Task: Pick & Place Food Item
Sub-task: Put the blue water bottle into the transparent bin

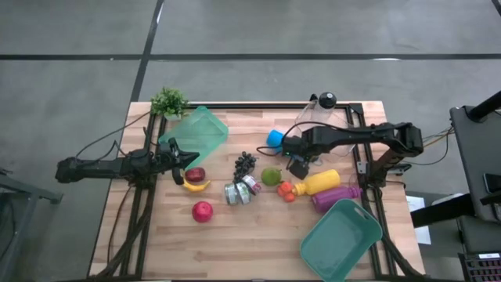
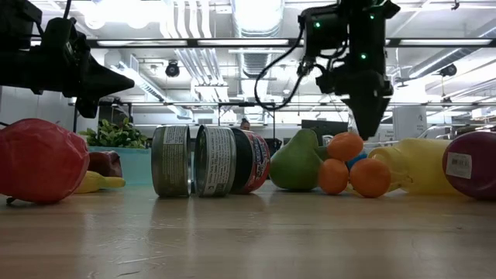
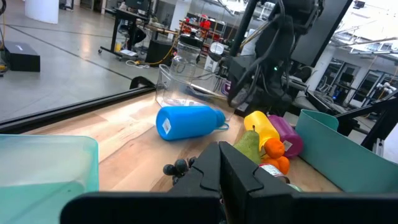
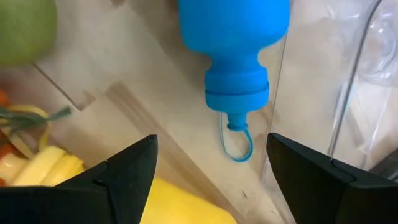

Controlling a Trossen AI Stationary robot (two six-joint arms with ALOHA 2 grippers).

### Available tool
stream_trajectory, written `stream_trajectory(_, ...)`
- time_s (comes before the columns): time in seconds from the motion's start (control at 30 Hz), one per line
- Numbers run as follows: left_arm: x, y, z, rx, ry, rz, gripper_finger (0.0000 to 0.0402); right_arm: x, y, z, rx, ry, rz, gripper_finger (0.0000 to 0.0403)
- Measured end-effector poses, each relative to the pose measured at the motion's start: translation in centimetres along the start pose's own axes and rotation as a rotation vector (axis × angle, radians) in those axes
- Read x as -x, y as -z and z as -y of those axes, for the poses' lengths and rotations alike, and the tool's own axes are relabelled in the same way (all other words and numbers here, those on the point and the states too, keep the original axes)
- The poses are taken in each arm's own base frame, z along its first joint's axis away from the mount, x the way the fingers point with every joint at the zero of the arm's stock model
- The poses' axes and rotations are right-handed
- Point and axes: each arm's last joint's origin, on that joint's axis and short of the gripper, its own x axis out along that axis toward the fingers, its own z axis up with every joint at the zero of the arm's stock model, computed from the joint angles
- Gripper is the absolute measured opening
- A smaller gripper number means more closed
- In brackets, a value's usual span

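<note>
Food lies mid-table: a green pear (image 1: 271, 175), three oranges (image 1: 286, 190), dark grapes (image 1: 245, 162), a banana (image 1: 196, 186), a red apple (image 1: 202, 211) and a darker red fruit (image 1: 195, 174). My right gripper (image 1: 297, 168) hangs open above the table, pointing down, with nothing between its fingers. It stands between the blue bottle (image 4: 233, 37) and the yellow bottle (image 4: 180, 208), up and beside the oranges (image 2: 345, 147) in the low view. My left gripper (image 1: 188, 160) waits shut at the left, level, by the darker red fruit.
Three cans (image 1: 241, 190) lie left of the pear. A purple bottle (image 1: 337, 197) lies by the yellow one. A clear pitcher (image 1: 321, 116) stands at the far right. One teal bin (image 1: 200, 129) sits far left beside a plant (image 1: 168, 100), another (image 1: 341, 240) near right.
</note>
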Motion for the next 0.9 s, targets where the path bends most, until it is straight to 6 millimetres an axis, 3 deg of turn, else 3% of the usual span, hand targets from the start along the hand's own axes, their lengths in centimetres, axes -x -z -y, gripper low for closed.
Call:
stream_trajectory(0.47,0.0,0.0,0.0,0.000,0.000,0.000,0.0001,-3.4,1.4,-0.2,0.011,-0.023,0.052,0.0299)
stream_trajectory(0.9,0.0,0.0,0.0,0.000,0.001,0.000,0.0001,-4.5,1.6,0.1,0.056,0.067,0.115,0.0299)
